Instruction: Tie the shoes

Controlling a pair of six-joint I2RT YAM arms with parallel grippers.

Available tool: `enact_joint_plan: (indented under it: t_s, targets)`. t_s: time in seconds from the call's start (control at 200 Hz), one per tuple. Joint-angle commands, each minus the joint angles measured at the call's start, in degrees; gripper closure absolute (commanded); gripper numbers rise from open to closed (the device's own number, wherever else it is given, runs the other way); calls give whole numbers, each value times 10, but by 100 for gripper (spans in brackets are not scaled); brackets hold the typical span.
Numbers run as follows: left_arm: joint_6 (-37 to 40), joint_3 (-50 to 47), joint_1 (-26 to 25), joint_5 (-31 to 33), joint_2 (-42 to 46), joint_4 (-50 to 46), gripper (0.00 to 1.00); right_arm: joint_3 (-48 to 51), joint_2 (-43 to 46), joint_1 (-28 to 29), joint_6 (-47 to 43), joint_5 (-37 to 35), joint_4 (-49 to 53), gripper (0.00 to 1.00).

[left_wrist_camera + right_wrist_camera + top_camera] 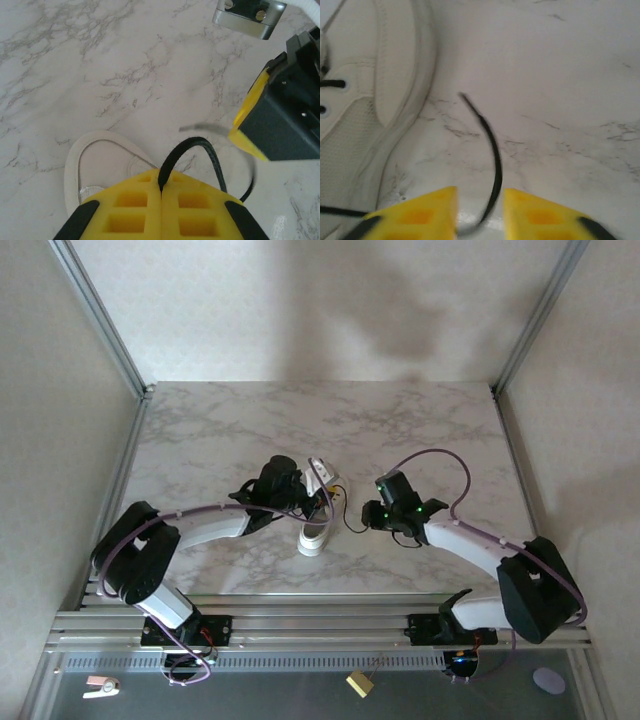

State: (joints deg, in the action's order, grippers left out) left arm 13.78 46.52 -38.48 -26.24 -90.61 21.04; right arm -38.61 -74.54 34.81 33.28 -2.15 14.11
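Observation:
The shoe (pixel 318 512), a small white sneaker with thin black laces, lies in the middle of the marble table between both arms. My left gripper (pixel 161 176) is shut on a black lace (pixel 192 144), which loops up out of the pinched yellow fingertips above the shoe's white toe (pixel 100 165). In the top view the left gripper (pixel 300 496) is right over the shoe. My right gripper (pixel 480 202) stands open just right of the shoe (pixel 365 100). A loose lace (pixel 492 150) runs through its gap, touching neither finger. From above, the right gripper (pixel 371 517) points at the shoe.
The right gripper's yellow finger (pixel 247 132) and black body are close in front of the left wrist camera. Bare marble table (pixel 330 420) stretches behind the shoe, bounded by metal frame posts (pixel 110 330). A padlock (pixel 360 681) lies below the rail.

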Motion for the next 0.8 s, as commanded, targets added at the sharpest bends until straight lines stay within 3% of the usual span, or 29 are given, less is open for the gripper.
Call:
enact_joint_plan:
  t_s: [0.0, 0.06, 0.12, 0.255, 0.39, 0.475, 0.551, 0.701, 0.791]
  targets:
    - [-24, -12, 9, -18, 20, 31, 100, 4, 79, 1, -30, -88, -19, 42]
    - [-32, -17, 12, -26, 21, 38, 100, 24, 130, 1, -60, -120, -35, 35]
    - [-39, -22, 15, -37, 21, 45, 100, 45, 171, 0, -97, -112, -68, 35]
    - [-43, -23, 21, -54, 17, 45, 100, 74, 200, 0, -198, 36, -144, 38]
    - [-48, -23, 35, -74, 15, 42, 100, 53, 155, -10, -242, 155, -159, 45]
    - [-44, -21, 45, -86, 15, 34, 100, 43, 116, -51, -234, 275, -205, 45]
    - [-37, -14, 54, -101, 11, 18, 100, 37, 89, -75, -229, 338, -236, 45]
    - [-30, 0, 62, -122, -2, -2, 100, -10, 23, -84, -272, 423, -224, 41]
    - [-28, 2, 63, -124, -5, -3, 100, -33, -8, -87, -292, 436, -220, 39]
